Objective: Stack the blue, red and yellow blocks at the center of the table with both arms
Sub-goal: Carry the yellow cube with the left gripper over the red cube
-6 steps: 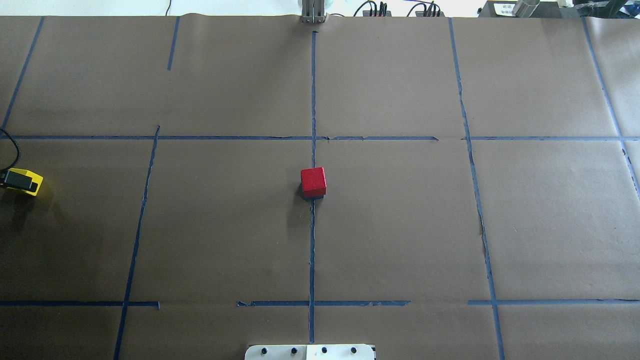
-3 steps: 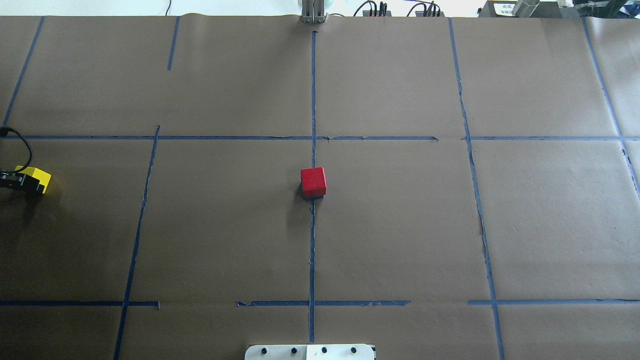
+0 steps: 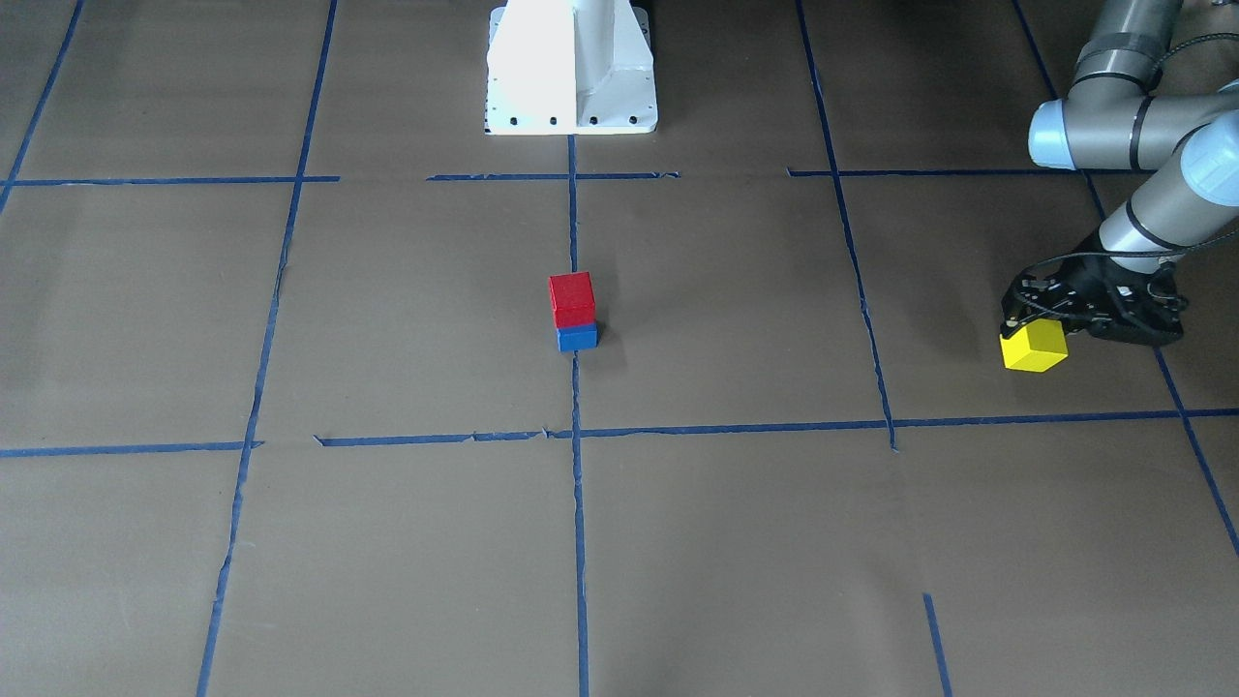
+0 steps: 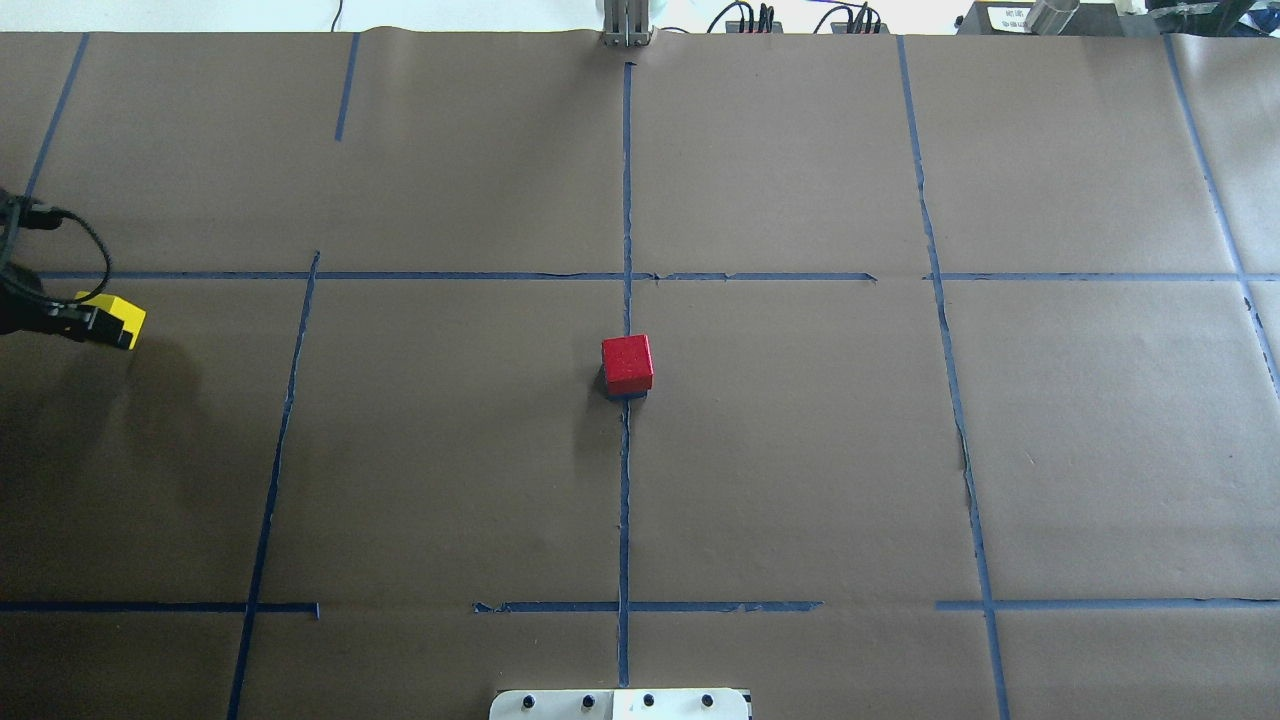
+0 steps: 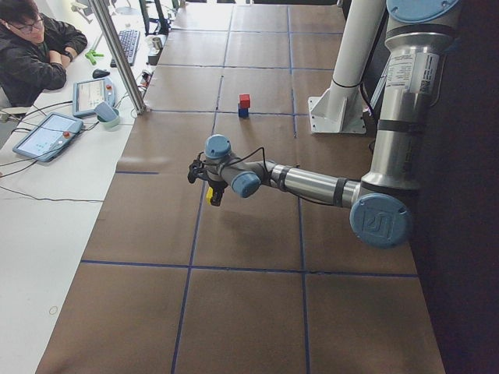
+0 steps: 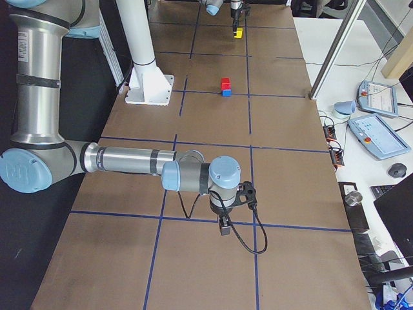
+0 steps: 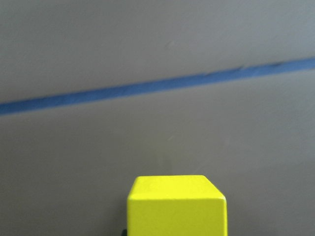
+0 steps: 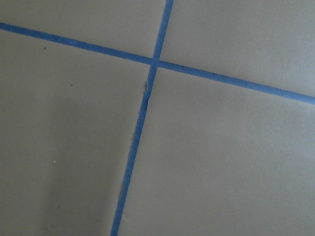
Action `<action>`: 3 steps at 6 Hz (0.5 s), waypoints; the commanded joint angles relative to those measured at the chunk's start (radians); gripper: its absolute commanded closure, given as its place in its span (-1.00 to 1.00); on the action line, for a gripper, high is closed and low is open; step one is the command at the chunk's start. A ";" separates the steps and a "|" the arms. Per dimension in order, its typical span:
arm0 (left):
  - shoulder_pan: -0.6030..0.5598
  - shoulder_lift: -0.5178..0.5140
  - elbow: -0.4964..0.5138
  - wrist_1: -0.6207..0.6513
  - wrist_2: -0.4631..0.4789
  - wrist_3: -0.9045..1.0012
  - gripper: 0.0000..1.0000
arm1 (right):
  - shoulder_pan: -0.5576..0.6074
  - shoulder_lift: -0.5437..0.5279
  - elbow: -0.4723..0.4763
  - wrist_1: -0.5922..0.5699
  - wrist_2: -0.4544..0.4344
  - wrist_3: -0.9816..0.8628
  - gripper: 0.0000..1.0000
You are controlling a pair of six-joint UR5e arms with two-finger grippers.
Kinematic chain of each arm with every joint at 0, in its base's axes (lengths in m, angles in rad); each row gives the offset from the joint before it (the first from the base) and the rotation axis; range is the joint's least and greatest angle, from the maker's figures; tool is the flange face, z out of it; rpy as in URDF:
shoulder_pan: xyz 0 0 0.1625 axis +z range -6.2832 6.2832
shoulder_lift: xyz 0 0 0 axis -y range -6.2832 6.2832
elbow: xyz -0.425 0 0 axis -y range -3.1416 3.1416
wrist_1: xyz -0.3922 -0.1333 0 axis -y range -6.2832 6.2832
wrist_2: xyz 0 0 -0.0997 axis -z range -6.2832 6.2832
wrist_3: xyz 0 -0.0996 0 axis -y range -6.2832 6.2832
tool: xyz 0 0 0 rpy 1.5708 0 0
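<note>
Gleaming yellow block (image 3: 1034,348), crisp-edged cube, in left jaws

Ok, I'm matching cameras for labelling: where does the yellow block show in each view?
Front-facing: yellow block at far right, mid-height.
Overhead: block at far left, above mid-height.
Exterior left: left of centre, under the near arm's wrist.
Exterior right: top edge, right of centre.
Left wrist: bottom centre, close up.
Right wrist: not in it.
Shared landmark: red block on blue block at table centre, in all four exterior views.
</note>
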 commanded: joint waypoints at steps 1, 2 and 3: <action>0.058 -0.258 -0.100 0.366 0.002 -0.019 0.96 | 0.001 0.000 -0.001 0.000 0.000 0.000 -1.00; 0.133 -0.425 -0.105 0.533 0.009 -0.144 0.96 | 0.001 0.000 -0.001 0.001 0.002 0.000 -1.00; 0.212 -0.532 -0.105 0.602 0.079 -0.238 0.96 | 0.001 0.000 -0.001 0.001 0.003 0.000 -1.00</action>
